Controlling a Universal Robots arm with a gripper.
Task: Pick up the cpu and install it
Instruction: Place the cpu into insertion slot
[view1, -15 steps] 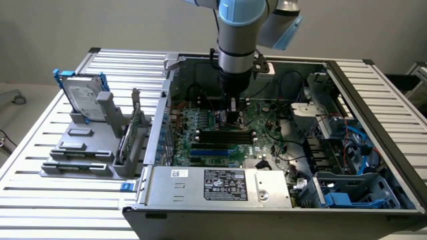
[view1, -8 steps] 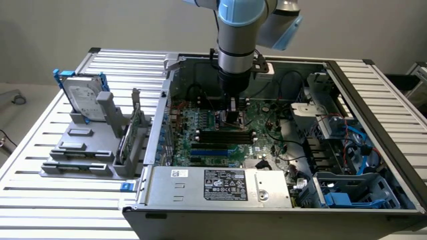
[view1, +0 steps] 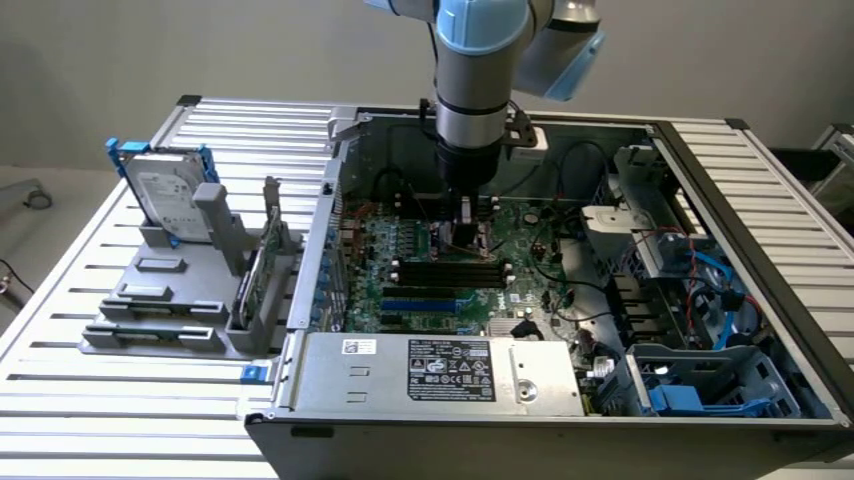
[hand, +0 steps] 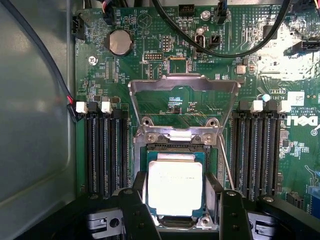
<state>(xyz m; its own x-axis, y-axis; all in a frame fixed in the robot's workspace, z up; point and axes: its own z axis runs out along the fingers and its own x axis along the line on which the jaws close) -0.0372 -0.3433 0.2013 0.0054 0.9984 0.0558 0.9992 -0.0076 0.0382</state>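
Observation:
The cpu, a small square chip with a pale metal top on a green base, sits right over the dark metal-framed socket. The socket's load plate is swung up and open. My gripper straddles the chip, with a black finger against each of two opposite edges, shut on it. In the exterior view the gripper hangs straight down, low over the green motherboard inside the open computer case. Whether the chip rests in the socket or hovers just above it I cannot tell.
Black memory slots run along both sides of the socket. Black cables arc over the board. A power supply fills the case's near side. A grey holder with a hard drive stands on the slatted table at the exterior view's left.

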